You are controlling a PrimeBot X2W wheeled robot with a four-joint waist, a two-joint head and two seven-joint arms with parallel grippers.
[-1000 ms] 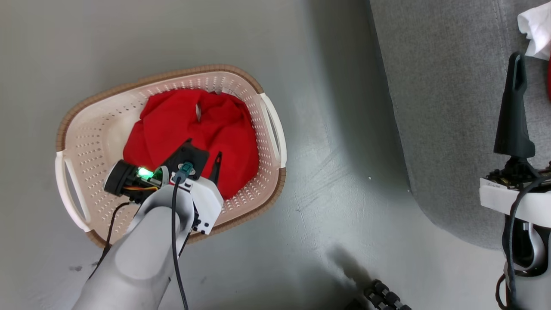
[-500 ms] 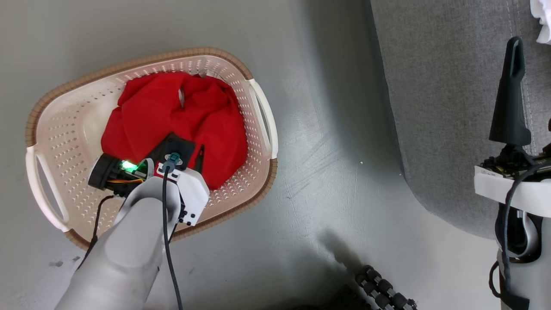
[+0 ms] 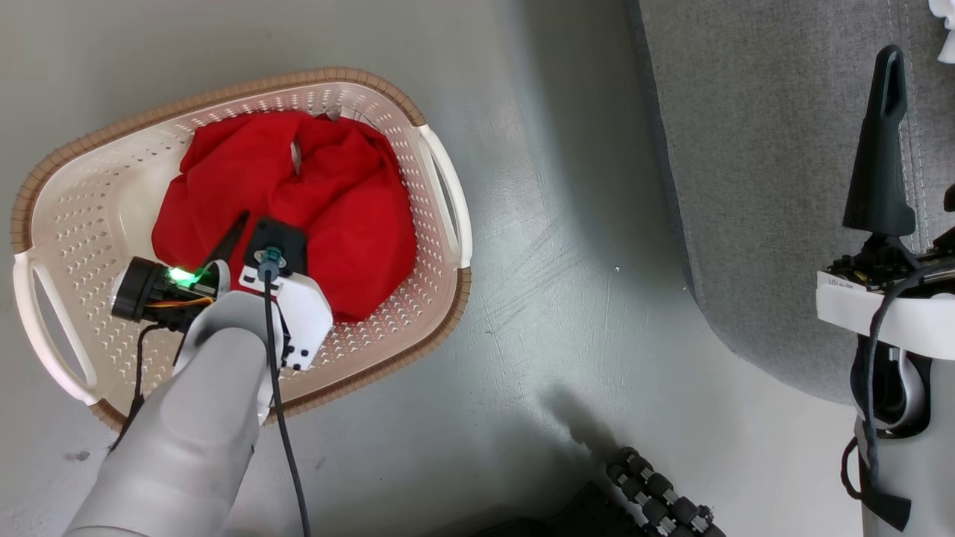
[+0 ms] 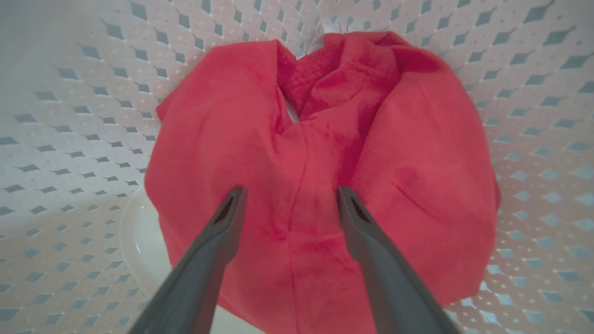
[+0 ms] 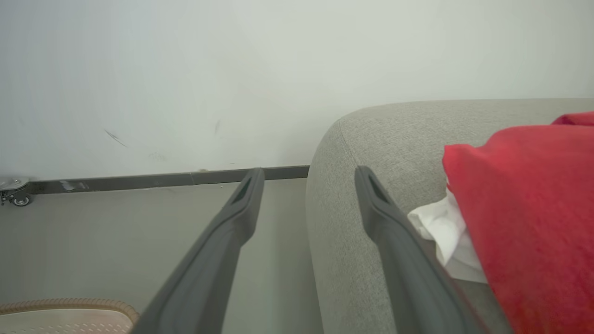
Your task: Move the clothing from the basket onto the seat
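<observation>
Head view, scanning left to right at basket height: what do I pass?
First the basket, then red clothing, floor, sofa, right gripper.

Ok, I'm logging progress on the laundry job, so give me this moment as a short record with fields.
basket: on the floor, left of the sofa
in basket: red clothing, bunched
left gripper: open, poised over that clothing, nothing held
right gripper: open, empty, at the sofa's edge
on sofa: a red garment beside a white cloth
task: not finished
</observation>
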